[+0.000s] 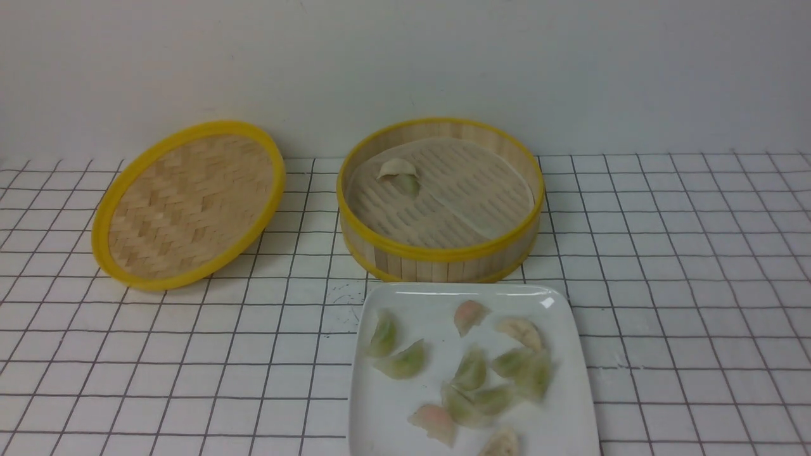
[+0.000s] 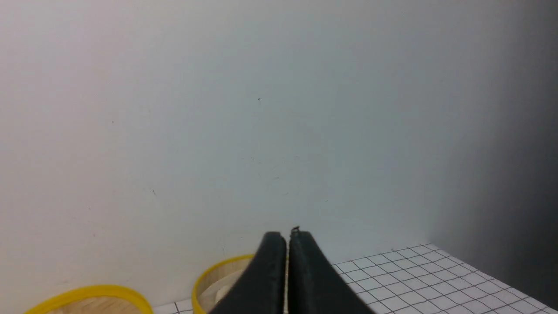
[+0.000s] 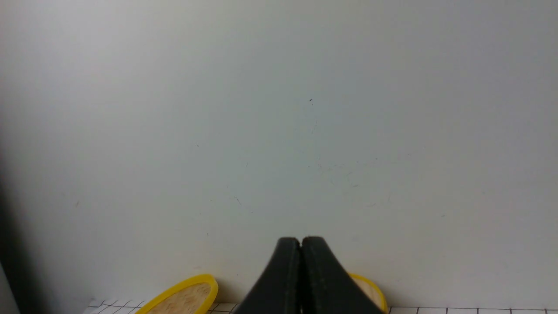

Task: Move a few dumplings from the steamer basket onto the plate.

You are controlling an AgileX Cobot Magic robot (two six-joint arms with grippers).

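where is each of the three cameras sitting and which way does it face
Front view: sits between the arms, looking forward and down at the steamer basket, lid and plate of dumplings; no robot part shows.
Left wrist view: on the left arm, raised, facing the back wall; the shut left gripper shows.
Right wrist view: on the right arm, facing the same wall; the shut right gripper shows.
Shared: both wrist views catch yellow rims of basket and lid.
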